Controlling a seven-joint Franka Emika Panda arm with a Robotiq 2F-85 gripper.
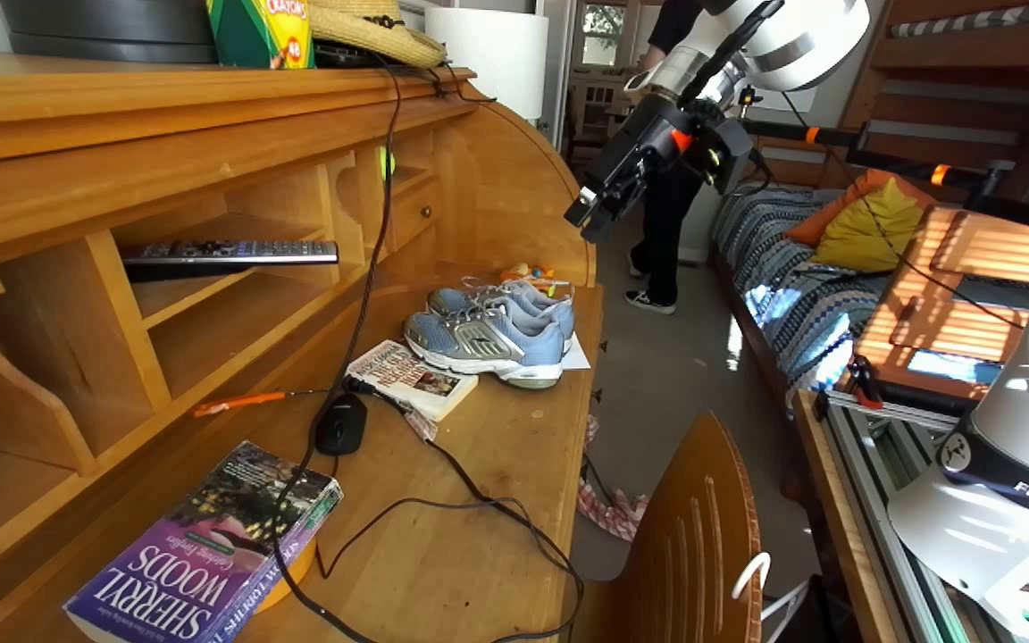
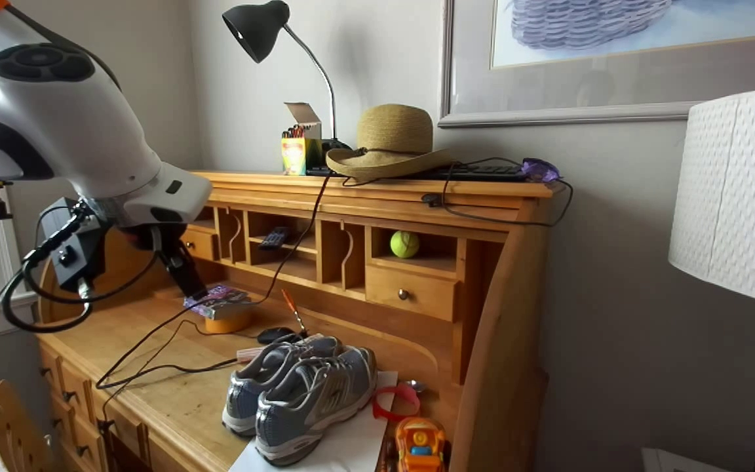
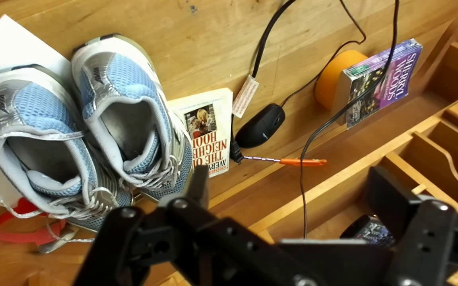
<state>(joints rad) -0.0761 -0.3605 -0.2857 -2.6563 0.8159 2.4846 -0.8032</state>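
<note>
My gripper (image 3: 286, 180) is open, with nothing between its fingers, in the air above the roll-top desk. In an exterior view the gripper (image 1: 586, 221) hangs higher than the pair of blue-grey running shoes (image 1: 497, 339). The wrist view shows those shoes (image 3: 127, 123) at left, beside a cream paperback (image 3: 211, 131). Further right are a black mouse (image 3: 261, 125), an orange-handled tool (image 3: 302, 162) and a purple book (image 3: 396, 79) lying on top of an orange round object (image 3: 338, 77). A remote (image 3: 368, 230) in a cubby is partly hidden by the right finger.
A dark cable (image 1: 380, 241) hangs from the desk top across the cubbies onto the desk. A tennis ball (image 2: 404, 244) sits in a cubby. A straw hat (image 2: 394, 141), crayon box (image 2: 295, 147) and lamp (image 2: 256, 29) stand on top. A wooden chair (image 1: 693, 536) is at the front.
</note>
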